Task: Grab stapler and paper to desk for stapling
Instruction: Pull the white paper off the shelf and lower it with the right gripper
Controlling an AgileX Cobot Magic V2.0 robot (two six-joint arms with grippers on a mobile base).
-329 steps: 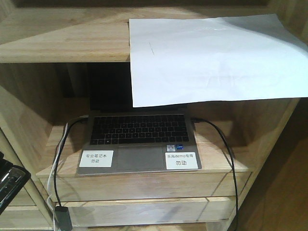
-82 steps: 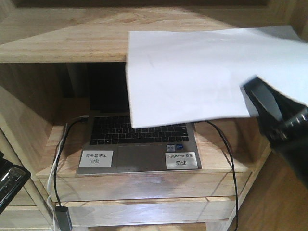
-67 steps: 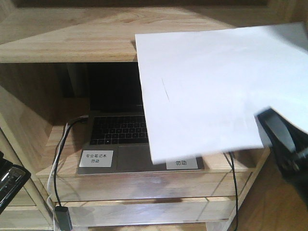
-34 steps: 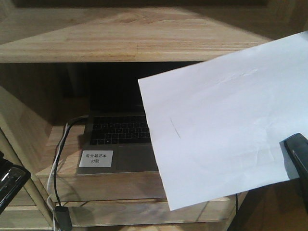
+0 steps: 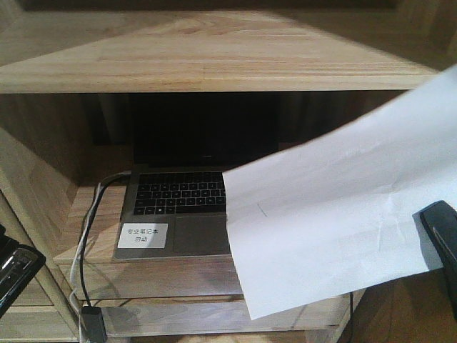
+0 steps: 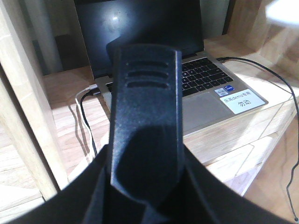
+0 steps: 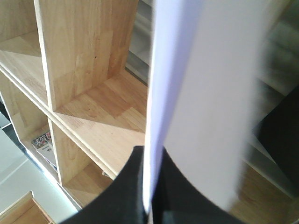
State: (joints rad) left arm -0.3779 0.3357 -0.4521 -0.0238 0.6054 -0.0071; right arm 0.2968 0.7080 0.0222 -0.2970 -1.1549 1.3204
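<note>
The paper [image 5: 335,221] is a big white sheet hanging tilted in the air, in front of the right half of the shelf unit. My right gripper [image 5: 441,232] is shut on its lower right edge. In the right wrist view the sheet's edge [image 7: 205,93] runs up from between the two black fingers of that gripper [image 7: 148,161]. The black stapler [image 6: 145,102] stands lengthwise in my left gripper [image 6: 145,175], which is shut on it. In the front view a black and silvery bit of the stapler [image 5: 13,271] shows at the lower left edge. The desk is out of view.
An open laptop [image 5: 178,204] with a white label [image 5: 143,234] sits on the shelf unit's middle board, and cables [image 5: 89,229] hang off its left side. The top board [image 5: 200,50] is bare wood. The sheet covers the laptop's right part.
My right gripper came in from the right and took hold of the paper. It pulled the sheet off the top board, down and to the right. The left gripper stayed put.
</note>
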